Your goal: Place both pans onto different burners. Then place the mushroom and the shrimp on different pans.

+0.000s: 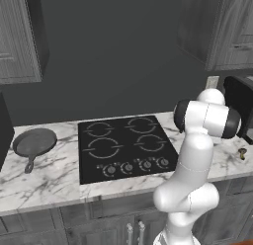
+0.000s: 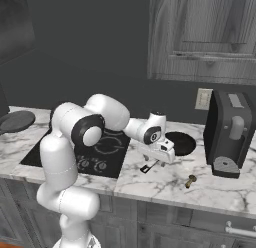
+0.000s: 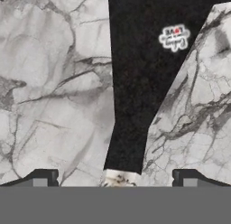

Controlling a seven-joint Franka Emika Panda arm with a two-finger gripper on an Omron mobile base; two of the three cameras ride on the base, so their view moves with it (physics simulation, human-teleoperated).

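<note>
Claw (image 2: 150,167), jaws spread and empty, is hovering over the marble tabletop (image 2: 165,184) beside the black pan (image 2: 181,143); the mushroom (image 2: 190,181), apparently, is lying near the front edge.

We see our white arm (image 2: 75,142) folded forward and low, wrist bent down, gripper (image 2: 150,166) jaws spread wide apart and, as far as we can tell, holding nothing.

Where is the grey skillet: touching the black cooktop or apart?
Apart. The left base view shows a strip of marble counter between the grey skillet and the black cooktop.
</note>
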